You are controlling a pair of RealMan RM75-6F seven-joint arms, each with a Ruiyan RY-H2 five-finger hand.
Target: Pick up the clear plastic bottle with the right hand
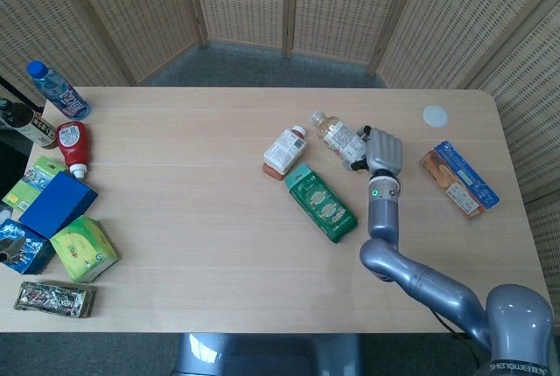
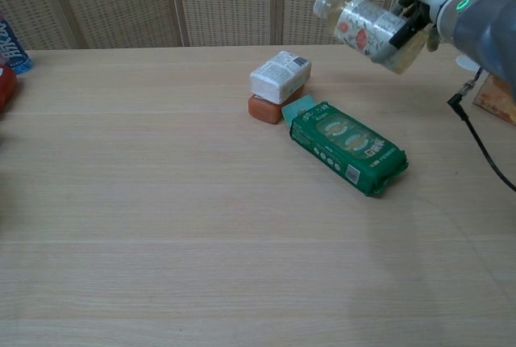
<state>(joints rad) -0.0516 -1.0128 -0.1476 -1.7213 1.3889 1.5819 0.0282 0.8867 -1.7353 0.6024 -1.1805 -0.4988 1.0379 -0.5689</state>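
Bottle [image 2: 364, 27] in my right hand [image 1: 381, 150], clear of the table [image 1: 201, 219]: I have the fingers wrapped round its lower half, and it lies almost level in the air, white cap pointing to the left of the chest view and slightly up. In the head view the bottle [image 1: 339, 138] shows above and to the right of the green packet [image 1: 320, 202], which lies flat on the wood, slanted. Just beside the packet's upper end sits a small brown bottle with a white cap [image 1: 284, 150], on its side. My right hand [image 2: 419, 13] sits at the top right of the chest view, with a black cable hanging down from the arm. Further right on the table lies a blue and orange packet [image 1: 458, 178], and near the far corner a small white disc [image 1: 435, 115]. Along the left edge I see a blue-capped bottle [image 1: 54, 89], a red bottle [image 1: 73, 146], a blue box [image 1: 57, 204] and a green tissue box [image 1: 84, 248]. My left hand shows in neither view.
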